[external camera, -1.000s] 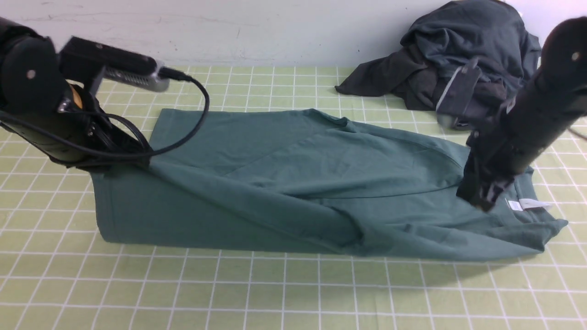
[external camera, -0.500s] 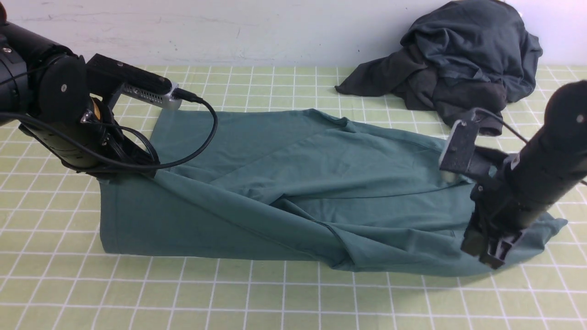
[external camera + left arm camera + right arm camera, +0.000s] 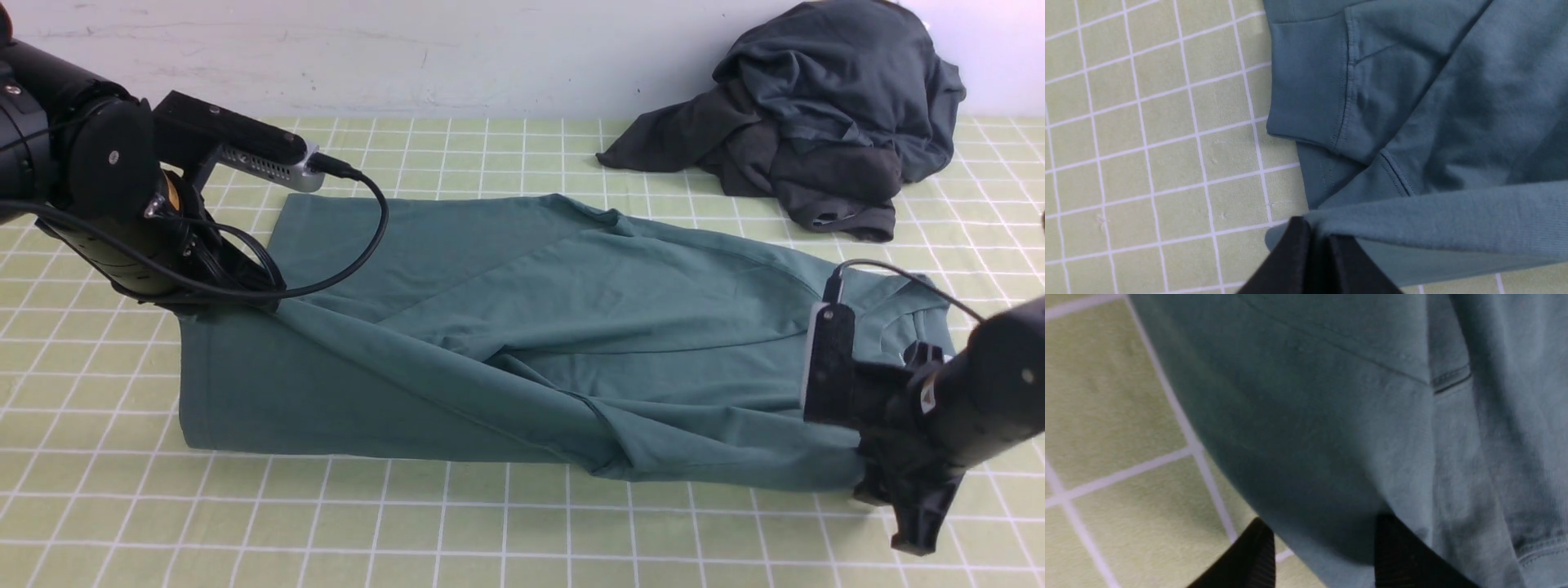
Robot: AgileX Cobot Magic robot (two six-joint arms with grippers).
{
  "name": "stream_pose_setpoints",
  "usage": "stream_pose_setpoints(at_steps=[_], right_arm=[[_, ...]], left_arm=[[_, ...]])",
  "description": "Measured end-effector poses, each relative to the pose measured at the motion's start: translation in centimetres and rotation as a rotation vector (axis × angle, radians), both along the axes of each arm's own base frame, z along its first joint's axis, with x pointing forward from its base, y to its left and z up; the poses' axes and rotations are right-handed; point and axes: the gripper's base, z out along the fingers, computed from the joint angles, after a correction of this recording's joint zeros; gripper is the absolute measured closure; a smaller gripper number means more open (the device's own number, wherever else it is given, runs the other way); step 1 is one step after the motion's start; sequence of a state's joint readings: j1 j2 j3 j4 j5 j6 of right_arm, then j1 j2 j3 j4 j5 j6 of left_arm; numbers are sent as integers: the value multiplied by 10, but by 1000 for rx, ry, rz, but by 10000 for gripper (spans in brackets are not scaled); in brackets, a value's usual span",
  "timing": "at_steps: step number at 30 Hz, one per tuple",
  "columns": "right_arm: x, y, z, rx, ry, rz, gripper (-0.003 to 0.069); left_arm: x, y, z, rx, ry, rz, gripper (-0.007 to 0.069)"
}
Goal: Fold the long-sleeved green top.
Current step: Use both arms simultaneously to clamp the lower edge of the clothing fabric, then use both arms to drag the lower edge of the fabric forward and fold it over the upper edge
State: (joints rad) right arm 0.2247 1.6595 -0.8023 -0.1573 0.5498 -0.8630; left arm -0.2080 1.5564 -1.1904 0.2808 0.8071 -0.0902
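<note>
The left claw [image 3: 1312, 249] is pinched shut on the top [image 3: 506, 286], gripping a bunched bit of its cloth near one side and holding it raised. The right claw [image 3: 1327, 547] has its jaws spread, with a layer of the same cloth running between them; its tips are low, at the near edge of the top's right-hand part.

From the left claw a long fold of cloth slants down across the top toward the right claw. Below that fold, a broad panel hangs on the near side. Beyond the fold, a sleeve lies stretched across the body toward the right, and the cloth behind it lies spread out. In the left wrist view a cuff [image 3: 1308, 81] lies flat on the cloth, a stitched seam running along it.

The top is muted green and spreads over the middle of the table [image 3: 326, 523], from beneath the left claw across to the right claw. The table has a pale green surface ruled with light lines in a grid.

Farther out, beyond the top at the far right, dark clothes [image 3: 816, 106] sit in a crumpled heap, charcoal-grey cloth over black-brown. They lie apart from the top. Behind the table stands a white wall [image 3: 490, 57] with faint marks on it.
</note>
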Motion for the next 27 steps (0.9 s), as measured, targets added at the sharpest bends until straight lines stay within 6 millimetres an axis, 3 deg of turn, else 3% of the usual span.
stream_pose_setpoints(at_steps=[2,3,7,11,14,17,20,24,25,27], right_arm=[[-2,-2,-5,-23,-26,40,452],[-2,-2,-5,-26,-29,42,460],[1,-3,6,-5,-74,-30,631],[14,-3,27,31,-131,-131,650],[42,-6,53,113,-204,-289,650],[67,-9,69,172,-236,-380,650],[106,-10,78,248,-227,-479,650],[154,-4,72,314,-186,-547,650],[157,-4,75,318,-189,-548,650],[178,0,63,318,-156,-560,650]], left_arm=[[0,0,0,0,0,0,608],[0,0,0,0,0,0,608],[0,0,0,2,3,1,608],[1,4,1,-3,2,16,608],[10,15,9,-50,-23,74,608],[26,23,14,-91,-56,114,608],[60,29,19,-126,-134,136,608],[109,30,7,-128,-207,126,608],[111,29,6,-128,-210,126,608],[136,28,-7,-125,-228,118,608]])
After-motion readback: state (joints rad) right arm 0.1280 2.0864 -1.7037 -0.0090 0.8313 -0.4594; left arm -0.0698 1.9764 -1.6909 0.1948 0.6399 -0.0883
